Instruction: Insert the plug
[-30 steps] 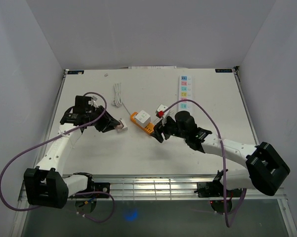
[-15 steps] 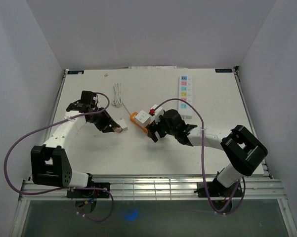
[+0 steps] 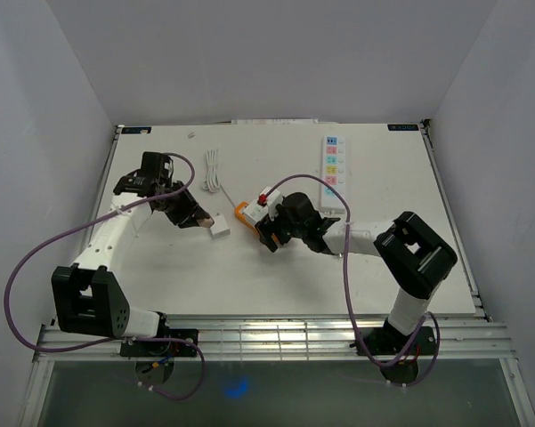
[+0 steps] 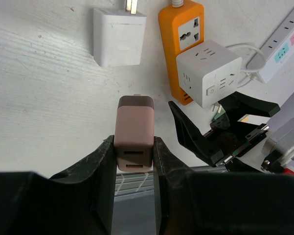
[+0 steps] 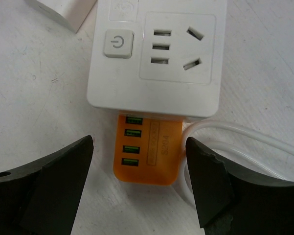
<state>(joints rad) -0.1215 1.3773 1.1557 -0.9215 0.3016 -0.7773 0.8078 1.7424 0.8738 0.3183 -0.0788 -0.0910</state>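
- While our left gripper [image 4: 133, 149] clamps the pink plug [image 4: 134, 128] between its jaws, we see the plug left of the orange power strip [image 4: 182, 29], clear of it.
- A white adapter [image 4: 119, 36] lies just beside the strip, on the plug's side.
- A white cube socket [image 4: 213, 73] sits on the strip.
- Our right gripper [image 5: 139, 147] is open, with a jaw on either side of the strip's USB end and neither touching it.

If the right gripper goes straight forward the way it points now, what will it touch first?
Probably the USB end of the orange power strip, which lies between the open fingers of the right gripper; the white cube socket sits beyond it. Depth is unclear.
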